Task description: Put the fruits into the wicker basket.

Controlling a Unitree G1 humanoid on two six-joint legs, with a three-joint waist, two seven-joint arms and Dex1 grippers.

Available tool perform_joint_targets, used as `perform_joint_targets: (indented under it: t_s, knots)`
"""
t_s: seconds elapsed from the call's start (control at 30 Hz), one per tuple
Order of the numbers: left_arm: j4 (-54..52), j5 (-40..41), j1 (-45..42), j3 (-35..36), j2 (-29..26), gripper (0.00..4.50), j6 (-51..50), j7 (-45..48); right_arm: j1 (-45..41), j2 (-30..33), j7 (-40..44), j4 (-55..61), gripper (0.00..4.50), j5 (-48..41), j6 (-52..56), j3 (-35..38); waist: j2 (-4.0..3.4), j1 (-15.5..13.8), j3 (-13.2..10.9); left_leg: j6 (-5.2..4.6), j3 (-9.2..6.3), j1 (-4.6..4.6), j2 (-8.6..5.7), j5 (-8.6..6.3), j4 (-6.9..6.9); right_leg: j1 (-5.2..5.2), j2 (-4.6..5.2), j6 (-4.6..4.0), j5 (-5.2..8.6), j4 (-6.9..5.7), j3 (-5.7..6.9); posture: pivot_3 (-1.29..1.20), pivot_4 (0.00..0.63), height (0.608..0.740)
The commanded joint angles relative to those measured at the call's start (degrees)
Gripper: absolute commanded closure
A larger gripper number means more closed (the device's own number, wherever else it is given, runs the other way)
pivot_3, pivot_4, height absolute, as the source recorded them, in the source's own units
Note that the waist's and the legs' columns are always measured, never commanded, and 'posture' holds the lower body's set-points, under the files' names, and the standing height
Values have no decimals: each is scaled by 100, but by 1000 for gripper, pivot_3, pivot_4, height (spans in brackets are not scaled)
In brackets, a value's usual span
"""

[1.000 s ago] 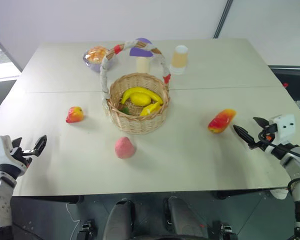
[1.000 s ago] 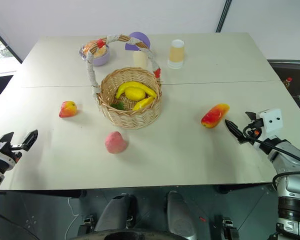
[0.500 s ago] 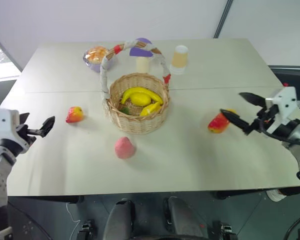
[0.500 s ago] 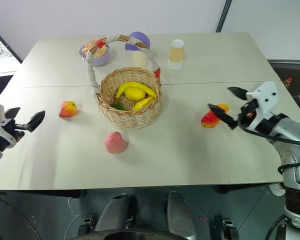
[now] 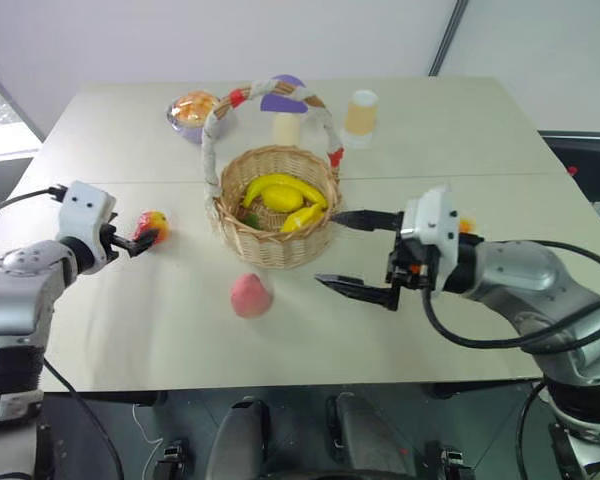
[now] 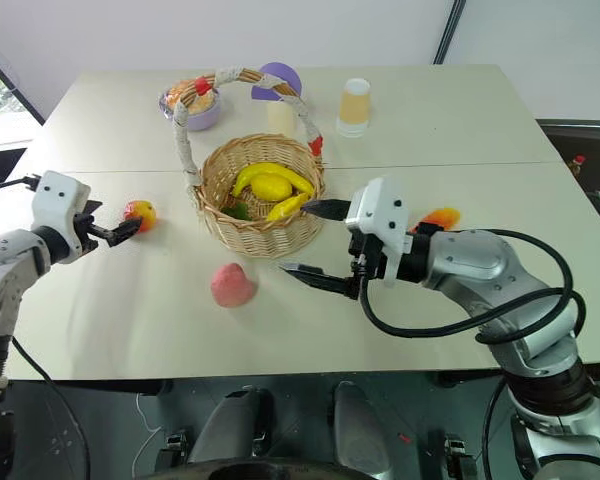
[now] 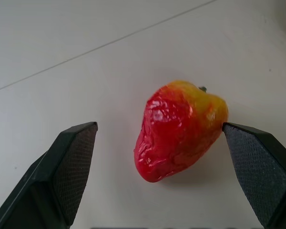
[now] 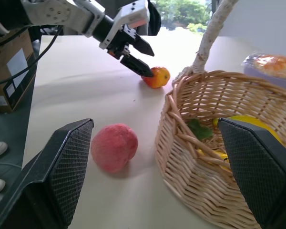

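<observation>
The mango-like fruit (image 6: 439,217) is lying mostly hidden behind the right arm, only an orange-yellow end peeking out to the right of the wicker basket (image 5: 276,228). The purple-capped mushroom (image 5: 283,98) behind the basket is showing partly through the white-and-red handle, and what is sitting in the small purple bowl (image 5: 192,112) is hard to make out. Three fruits are lying loose on the bench (image 5: 140,330): the mango-like one, a pink peach (image 5: 249,296) just in front of the basket, and a small red-yellow fruit (image 7: 180,130) to the basket's left. Inside the basket some yellow pieces, bananas among them (image 5: 283,194), are resting with a bit of green. One pale orange cup (image 5: 359,117) is standing behind the basket to the right. The left pincer (image 7: 169,174) is standing wide open, its fingers just short of the red-yellow fruit, not yet around it. The right pincer (image 5: 352,255) is hanging open and empty just right of the basket, above the bench. The bench is pale beige with a seam running across it, and a white wall is rising behind.
</observation>
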State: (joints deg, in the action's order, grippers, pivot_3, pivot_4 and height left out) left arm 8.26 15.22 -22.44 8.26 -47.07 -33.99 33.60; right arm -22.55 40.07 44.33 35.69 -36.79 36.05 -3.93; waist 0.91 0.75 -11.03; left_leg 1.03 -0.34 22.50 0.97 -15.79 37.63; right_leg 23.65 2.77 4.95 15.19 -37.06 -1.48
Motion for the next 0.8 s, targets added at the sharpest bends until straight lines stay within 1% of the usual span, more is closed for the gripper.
perform_joint_targets:
  t_s: [0.03,0.23,0.33,0.4,0.43,0.47,0.53,0.67,0.77,0.8]
  knots:
    - [461,-267,-436,-252,-98,0,422,361,-94,-125,-12,181,137,64,-134,-83,1,-2,0,0,0,0,-2,0,1,0,0,0,0,0,1,0,150,740]
    - [1682,-713,-1177,-776,-54,0,1053,954,-108,-250,-4,169,137,150,-185,-154,1,8,-1,0,2,1,-3,0,8,0,-8,0,0,-3,2,0,150,740]
    - [2209,-799,-1469,-853,27,0,1335,1145,-96,-295,-5,168,137,210,-220,-157,1,6,-1,0,3,2,-3,0,10,1,-12,1,0,-6,3,0,150,740]
    - [2411,-849,-1585,-850,49,531,1455,1183,-75,-325,-34,182,0,257,-244,-163,1,3,-1,0,3,3,-2,0,13,1,-11,1,0,-7,3,0,150,740]
    - [2487,-877,-1630,-846,53,859,1499,1186,-67,-337,-46,189,0,276,-253,-164,1,4,-1,0,3,4,-2,0,16,0,-11,1,-1,-8,3,0,150,740]
    - [2540,-884,-1662,-833,49,1391,1536,1222,-58,-352,-74,196,0,300,-265,-159,2,5,-1,-1,2,5,-2,0,18,0,-11,1,-1,-8,3,0,150,740]
    - [2594,-930,-1685,-824,24,2297,1532,1250,-57,-383,-117,202,0,332,-274,-154,3,5,-2,-1,1,7,-2,0,22,1,-11,1,-1,-10,4,0,150,740]
    - [2459,-953,-1530,-725,-99,2297,1452,1314,-101,-436,-161,178,0,412,-308,-174,3,10,-2,-1,0,7,-1,0,25,0,-11,2,-1,-14,4,0,150,740]
    - [2025,-654,-1291,-228,-266,2297,1341,1258,-145,-443,-153,143,0,488,-347,-142,4,35,-3,-1,0,7,1,0,26,2,-11,2,-1,-16,3,0,150,740]
    - [1704,-390,-1184,54,-278,2297,1257,1326,-160,-429,-138,127,0,492,-356,-106,5,30,-3,-1,0,8,4,0,26,4,-10,2,-1,-17,3,0,150,740]
